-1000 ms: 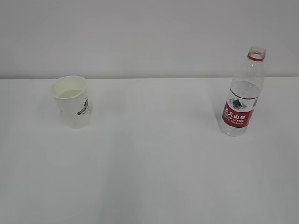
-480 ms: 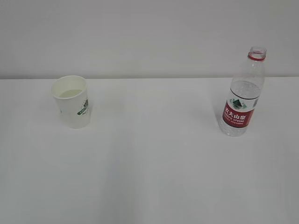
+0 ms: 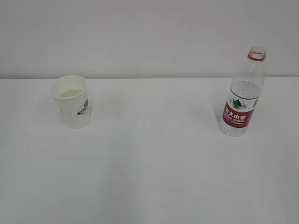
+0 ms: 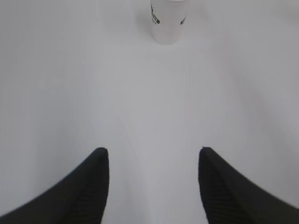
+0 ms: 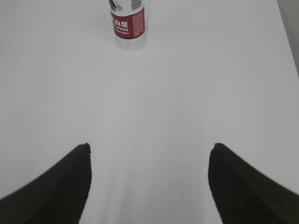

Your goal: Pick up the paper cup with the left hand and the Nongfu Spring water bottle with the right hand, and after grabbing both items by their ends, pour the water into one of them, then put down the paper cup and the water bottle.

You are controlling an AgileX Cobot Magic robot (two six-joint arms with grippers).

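Left hand [image 4: 152, 154] jaws apart, right hand [image 5: 149, 149] likewise

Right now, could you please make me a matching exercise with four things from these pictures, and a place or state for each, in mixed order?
Things:
1. paper cup
2. water bottle
3. left pincer
4. right pincer

Places or states:
A. open and empty, with the red-labelled container standing far ahead of it
B. upright on the table's right side, no cap on the neck
C. open and empty, with the white container standing far ahead of it
D. upright on the table's left side, some liquid inside

Pairs: 1-D, 2-B, 3-C, 4-A
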